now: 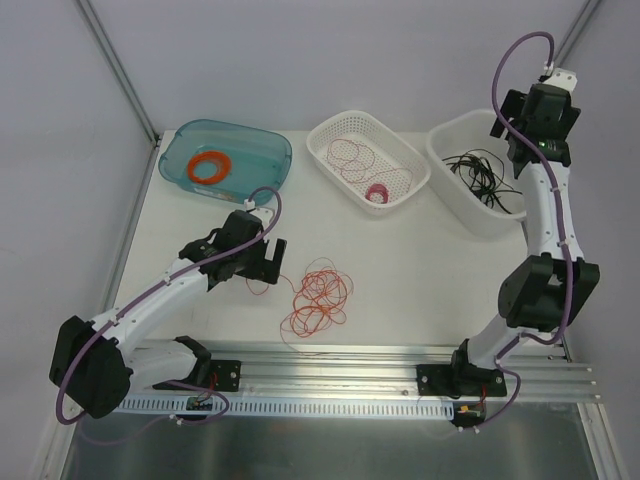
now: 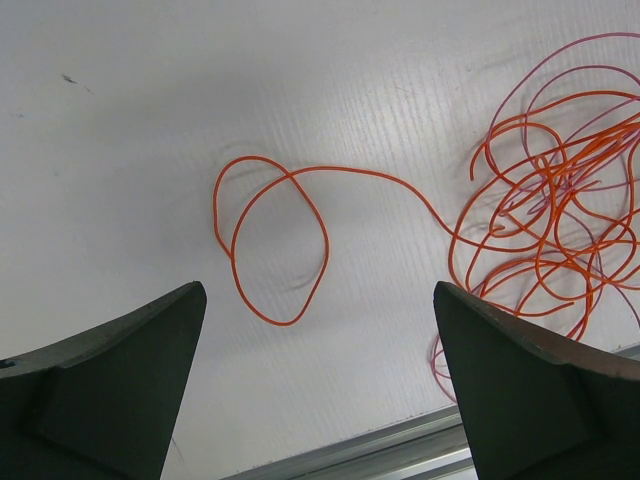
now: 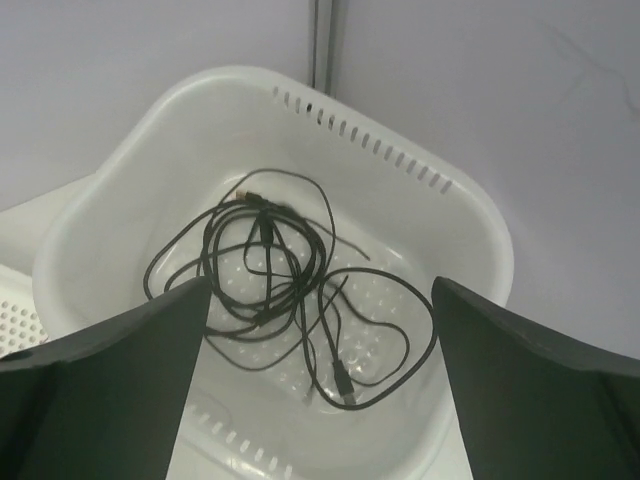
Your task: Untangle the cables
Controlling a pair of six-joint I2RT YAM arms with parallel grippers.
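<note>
Cables are sorted by colour: a black cable lies loosely coiled in the white tub, a red cable lies in the perforated basket, and the orange tangle rests on the counter. Left jaws stand fully apart and empty above a stray orange loop, apparently placed to pick that strand. Right jaws hang wide open over the tub, holding nothing. The tangle is thin wire in many overlapping curls, with a pinkish strand threaded through.

left wrist: tangled thin orange wires run past my right edge | right wrist: I lose the white slotted plastic tub's near rim behind dark fingers
</note>
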